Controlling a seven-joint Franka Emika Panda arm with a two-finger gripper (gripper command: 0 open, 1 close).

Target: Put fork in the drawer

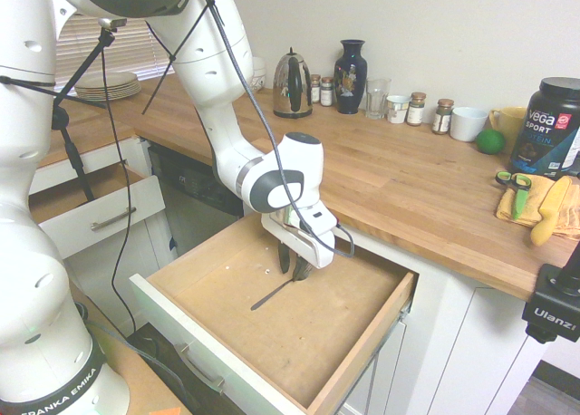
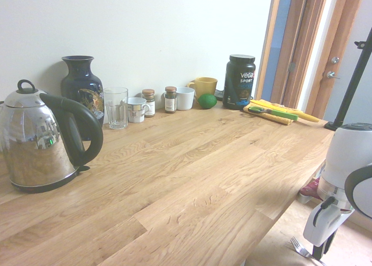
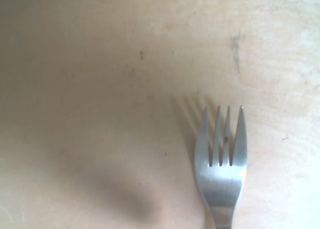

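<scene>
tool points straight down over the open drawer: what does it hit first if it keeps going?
Most likely the fork, lying right under the tool, then the brown bottom of the drawer. How much gap is left is unclear.

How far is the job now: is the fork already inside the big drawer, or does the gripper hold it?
Nearly done. The drawer is open and the fork is inside it, its handle low over the brown bottom. The gripper stands right at the fork's tine end, pointing down; it does not grip the fork. Left: lift the arm out.
</scene>
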